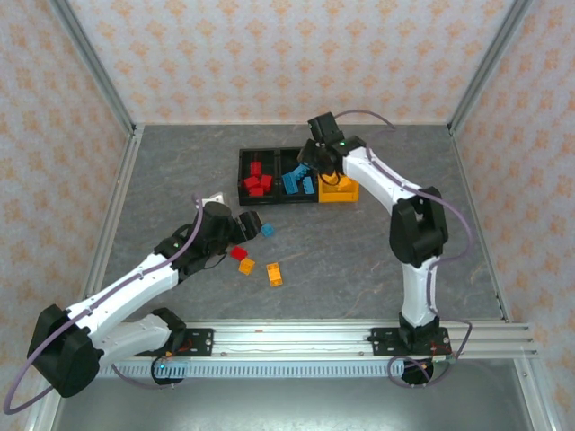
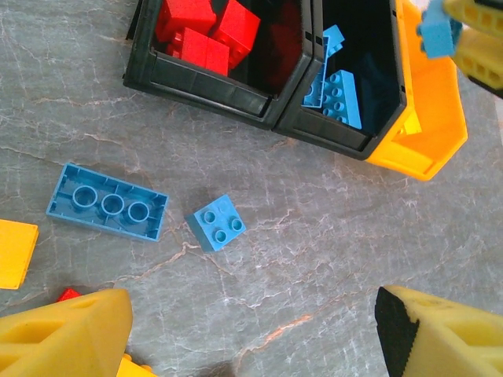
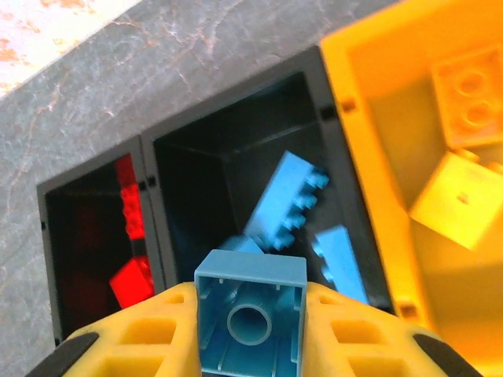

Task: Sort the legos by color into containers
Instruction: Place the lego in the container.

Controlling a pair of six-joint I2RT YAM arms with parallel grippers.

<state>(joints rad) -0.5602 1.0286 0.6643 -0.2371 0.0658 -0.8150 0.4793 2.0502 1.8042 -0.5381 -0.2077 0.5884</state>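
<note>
The grey table (image 1: 359,260) was seen under both arms. Three joined bins were found on it, directly below the right gripper (image 1: 319,166) and well ahead of the left gripper (image 2: 251,330). The left bin (image 3: 47,228), a black one, was filled with red bricks (image 2: 206,27). In the middle bin (image 3: 228,118), also black, several blue bricks (image 3: 287,200) were lying tilted. In the orange bin (image 3: 346,78), yellow bricks (image 3: 456,200) were seen.

The right gripper was held above the middle bin, and its jaws were closed on a blue brick (image 3: 250,318). The hollow underside of this brick was turned toward the wrist camera.

The left gripper was held well above the table with its jaws standing wide apart, and nothing was gripped between them. Ahead of it and to its left, a long blue brick (image 2: 106,202) was lying with the hollow side up. Just ahead, between the lines of the two fingers, a small blue brick (image 2: 215,222) was resting with its studs up. Beside the left finger (image 2: 67,334), a yellow brick (image 2: 16,253) was cut off by the edge, and a red corner (image 2: 68,294) was showing from behind the finger.
</note>
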